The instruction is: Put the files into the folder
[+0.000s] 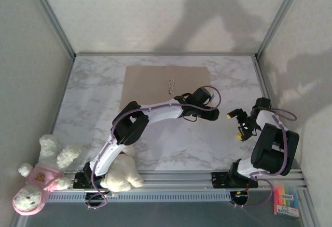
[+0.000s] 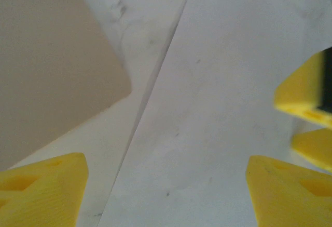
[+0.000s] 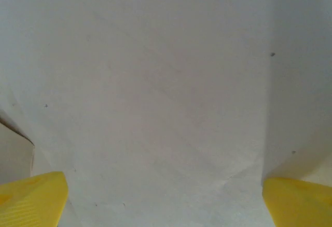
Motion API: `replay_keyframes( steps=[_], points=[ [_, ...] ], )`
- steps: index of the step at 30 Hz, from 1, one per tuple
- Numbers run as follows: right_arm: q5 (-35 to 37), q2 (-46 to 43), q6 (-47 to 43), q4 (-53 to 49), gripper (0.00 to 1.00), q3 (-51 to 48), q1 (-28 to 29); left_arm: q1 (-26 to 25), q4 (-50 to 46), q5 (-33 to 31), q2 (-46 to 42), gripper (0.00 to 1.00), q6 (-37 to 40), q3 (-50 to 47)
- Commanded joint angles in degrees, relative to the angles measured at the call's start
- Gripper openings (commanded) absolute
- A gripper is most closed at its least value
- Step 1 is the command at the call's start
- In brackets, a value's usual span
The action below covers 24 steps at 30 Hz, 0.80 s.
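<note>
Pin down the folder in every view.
Top external: folder lying flat at the far centre of the table.
Left wrist: its rounded corner, upper left, beside a white sheet.
Right wrist: a beige sliver at the left edge may be it; cannot tell.
Shared landmark: the open right tool.

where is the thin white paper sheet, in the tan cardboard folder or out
Out: the white paper sheet lies on the marble tabletop beside the tan cardboard folder, bare marble between them.
</note>
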Motion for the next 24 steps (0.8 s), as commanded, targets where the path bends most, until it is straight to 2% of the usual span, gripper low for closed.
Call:
replay_keyframes(
  steps=[1,6,24],
  points=[
    [2.3,3.18,-0.52,2.99,0.99,0.59,-0.21,-0.34,-1.64,1.47,1.25,0.79,0.1,0.69],
    [2.4,4.61,-0.35,2.98,0.99,2.47,-0.25,-1.32,-0.11,3.32,-0.04,0.79,-1.23,-2.49],
    [4.52,9.71,-1.04,0.54,0.99,9.24,1.77,-3.94,1.59,2.45,-6.5,0.78,-4.28,-11.61]
  ],
)
